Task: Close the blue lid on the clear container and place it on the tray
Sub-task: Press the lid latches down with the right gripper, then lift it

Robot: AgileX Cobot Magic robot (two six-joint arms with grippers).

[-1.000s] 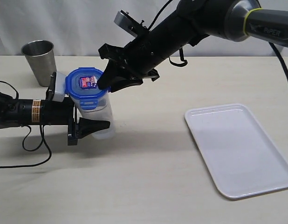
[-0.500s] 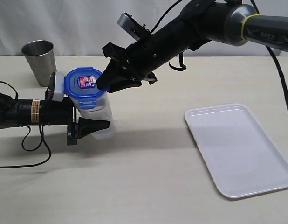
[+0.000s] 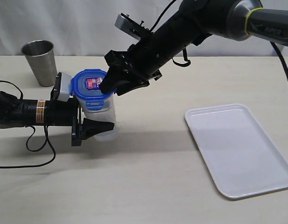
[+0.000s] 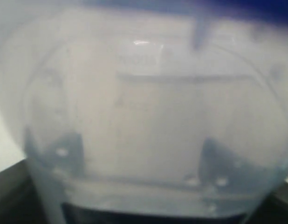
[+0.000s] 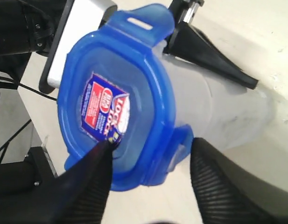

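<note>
Two arms meet over a pale beige table (image 3: 148, 186), which is smooth and matte, and behind it a white curtain (image 3: 78, 23) closes the room. One steel cup (image 3: 40, 60) stands at the far left of the table, and the tray (image 3: 242, 149) lies flat at the right side, well apart from the other things. The clear container (image 3: 106, 122) stands with its base on the table, between the cup and the tray. Its long axis is almost upright, and the top leans a little toward the left arm. The blue lid (image 3: 93, 84) sits on its rim, with the sticker face turned up. The left gripper (image 3: 90, 114) comes from the side and clamps the container's wall between its two jaws. In the left wrist view, the container fills nearly the whole picture. The right gripper (image 3: 111, 88) is above the lid with its jaws spread apart. One of its fingers (image 5: 95, 182) touches the sticker, and the other is just beside a snap tab, outside the rim.
</note>
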